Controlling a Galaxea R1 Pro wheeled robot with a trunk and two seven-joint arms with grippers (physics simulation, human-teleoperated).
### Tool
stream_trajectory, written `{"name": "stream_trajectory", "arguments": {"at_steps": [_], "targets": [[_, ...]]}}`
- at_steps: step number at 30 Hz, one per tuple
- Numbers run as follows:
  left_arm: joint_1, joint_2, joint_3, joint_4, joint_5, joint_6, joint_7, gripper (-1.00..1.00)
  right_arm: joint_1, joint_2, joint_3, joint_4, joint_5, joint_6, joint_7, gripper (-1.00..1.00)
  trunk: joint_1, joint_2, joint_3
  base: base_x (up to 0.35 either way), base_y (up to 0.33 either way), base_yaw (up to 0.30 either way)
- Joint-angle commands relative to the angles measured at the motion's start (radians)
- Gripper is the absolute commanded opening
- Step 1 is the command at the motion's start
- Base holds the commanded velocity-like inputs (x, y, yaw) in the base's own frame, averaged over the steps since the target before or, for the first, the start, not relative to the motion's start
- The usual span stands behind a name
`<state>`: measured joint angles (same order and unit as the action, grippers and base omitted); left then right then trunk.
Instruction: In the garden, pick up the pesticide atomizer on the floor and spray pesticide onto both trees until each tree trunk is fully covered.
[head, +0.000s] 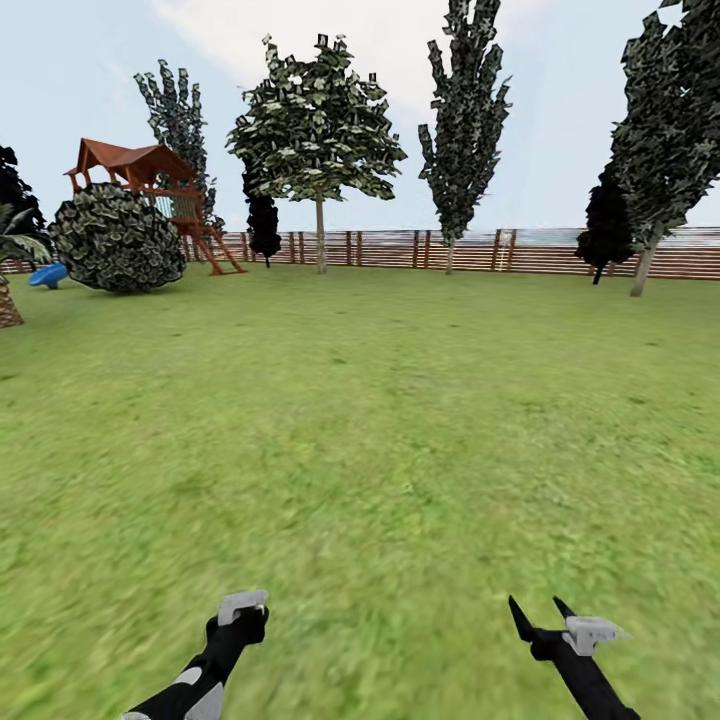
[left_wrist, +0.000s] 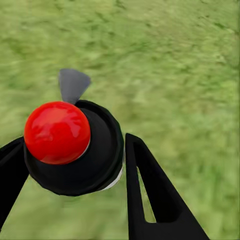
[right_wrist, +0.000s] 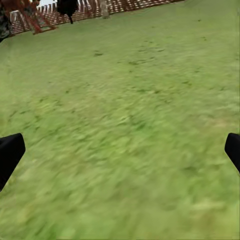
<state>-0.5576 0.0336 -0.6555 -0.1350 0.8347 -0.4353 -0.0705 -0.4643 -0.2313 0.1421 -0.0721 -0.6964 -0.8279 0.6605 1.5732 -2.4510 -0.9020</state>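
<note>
Black pesticide atomizer (left_wrist: 75, 150) clamped in left claw (left_wrist: 70, 175); right claw (head: 545, 612) spread wide, empty, above grass (head: 380, 420).

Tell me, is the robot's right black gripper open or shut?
Open. The right black gripper has its two fingers spread wide above the green grass, with nothing between them.

Your left hand (left_wrist: 75, 165) holds the pesticide atomizer (left_wrist: 75, 145); the right hand (right_wrist: 120, 150) fingertips are cut off at both edges; grass (right_wrist: 125, 125) blurs.
</note>
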Motion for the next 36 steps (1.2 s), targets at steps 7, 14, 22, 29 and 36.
{"name": "stream_trajectory", "arguments": {"at_steps": [7,14,22,29,36], "targets": [[-0.004,0.024,0.0,-0.043,0.0,-0.02,0.001,-1.0,0.0,0.078,-0.011,-0.004,-0.003,-0.147,0.002,1.0,0.0,0.0,0.0,0.336,0.0,0.0],[-0.004,0.024,0.0,-0.045,0.0,-0.021,0.001,-1.0,0.001,0.078,-0.012,0.002,-0.006,-0.148,0.002,1.0,0.0,0.0,0.0,0.336,0.0,0.0],[-0.004,0.024,-0.001,-0.045,0.0,-0.043,0.001,-1.0,0.0,0.079,-0.008,0.008,-0.004,-0.148,0.004,1.0,0.0,0.0,0.0,0.336,0.0,0.0],[-0.004,0.024,0.0,-0.045,0.0,-0.044,0.001,-1.0,0.0,0.079,-0.007,0.033,-0.003,-0.146,0.005,1.0,0.0,0.0,0.0,0.337,0.0,0.0],[-0.004,0.025,0.0,-0.045,0.001,-0.044,0.001,-1.0,0.0,0.081,-0.005,0.034,0.0,-0.146,0.005,1.0,0.0,0.0,0.0,0.338,0.0,0.0]]}}
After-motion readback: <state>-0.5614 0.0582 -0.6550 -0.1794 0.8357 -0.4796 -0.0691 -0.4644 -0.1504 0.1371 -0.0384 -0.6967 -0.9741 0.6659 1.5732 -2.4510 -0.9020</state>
